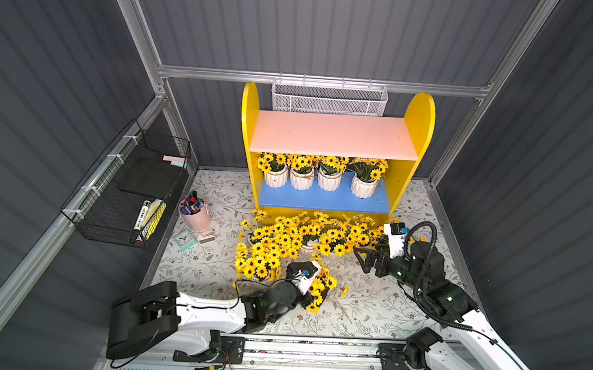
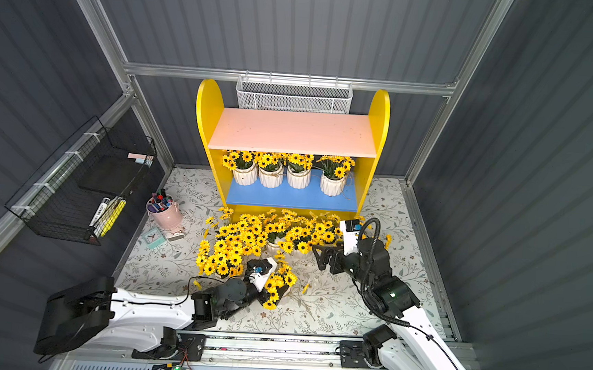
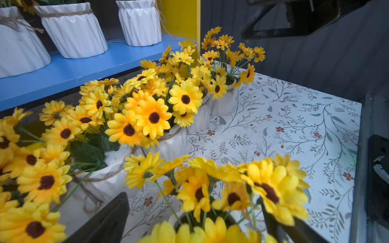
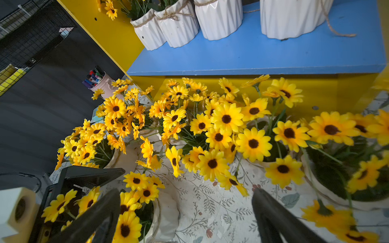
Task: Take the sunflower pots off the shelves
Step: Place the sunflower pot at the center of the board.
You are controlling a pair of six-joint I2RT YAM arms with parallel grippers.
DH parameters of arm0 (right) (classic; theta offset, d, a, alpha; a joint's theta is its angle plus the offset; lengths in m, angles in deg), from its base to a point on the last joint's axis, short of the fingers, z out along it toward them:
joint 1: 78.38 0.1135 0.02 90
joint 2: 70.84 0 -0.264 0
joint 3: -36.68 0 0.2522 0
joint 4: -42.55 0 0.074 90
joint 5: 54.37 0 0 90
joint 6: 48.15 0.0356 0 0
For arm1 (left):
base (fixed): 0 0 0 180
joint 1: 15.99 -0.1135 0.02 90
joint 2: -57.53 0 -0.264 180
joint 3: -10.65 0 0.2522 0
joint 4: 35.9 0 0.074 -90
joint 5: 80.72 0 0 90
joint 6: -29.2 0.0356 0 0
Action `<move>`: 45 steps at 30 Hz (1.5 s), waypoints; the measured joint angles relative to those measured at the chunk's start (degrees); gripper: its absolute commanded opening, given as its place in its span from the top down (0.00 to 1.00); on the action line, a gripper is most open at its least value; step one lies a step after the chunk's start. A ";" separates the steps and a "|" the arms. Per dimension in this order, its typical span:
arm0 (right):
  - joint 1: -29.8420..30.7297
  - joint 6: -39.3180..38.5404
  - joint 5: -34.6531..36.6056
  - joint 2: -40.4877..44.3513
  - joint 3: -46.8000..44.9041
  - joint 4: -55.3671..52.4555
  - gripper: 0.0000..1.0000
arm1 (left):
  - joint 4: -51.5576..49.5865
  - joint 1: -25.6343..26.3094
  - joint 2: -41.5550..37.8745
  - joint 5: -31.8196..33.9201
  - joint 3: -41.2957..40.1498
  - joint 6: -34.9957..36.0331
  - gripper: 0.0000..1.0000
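- The floral tabletop (image 1: 368, 316) in front of the shelves (image 1: 418, 130) carried most sunflower pots (image 1: 284, 242).
- I counted four more on the blue lower board (image 1: 322, 200); the pink board (image 1: 331, 133) was bare.
- My left hand (image 3: 192, 199) was spread astride a tabletop pot; my right hand (image 4: 185, 191) was spread, empty.

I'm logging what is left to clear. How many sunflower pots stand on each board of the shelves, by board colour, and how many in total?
Pink upper board: 0
Blue lower board: 4 sunflower pots
Total on the shelves: 4
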State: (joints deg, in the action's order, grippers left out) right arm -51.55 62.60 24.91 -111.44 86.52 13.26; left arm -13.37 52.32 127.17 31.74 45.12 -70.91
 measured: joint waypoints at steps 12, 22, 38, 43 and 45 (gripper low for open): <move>0.04 -0.02 -0.07 0.00 1.07 -2.29 0.01 | -21.24 0.02 -6.25 -7.02 7.50 1.73 0.01; 0.04 0.00 -0.55 0.81 1.01 -2.54 0.01 | -16.50 0.02 -1.25 -7.28 2.21 0.55 0.01; 0.04 0.04 -1.66 -1.84 0.24 -1.77 0.01 | -25.97 0.02 -9.77 -14.69 1.18 1.49 0.01; 0.04 -0.02 -2.03 -3.28 0.28 -1.73 0.01 | -25.66 0.02 -10.75 -16.13 -0.57 1.40 0.01; 0.07 -0.02 -2.19 -3.76 0.35 -1.75 0.01 | -25.22 0.00 -11.02 -16.09 -1.38 1.07 0.01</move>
State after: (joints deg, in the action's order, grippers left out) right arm -51.48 62.58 22.73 -115.20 86.87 11.51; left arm -38.59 52.32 116.16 15.65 43.75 -69.84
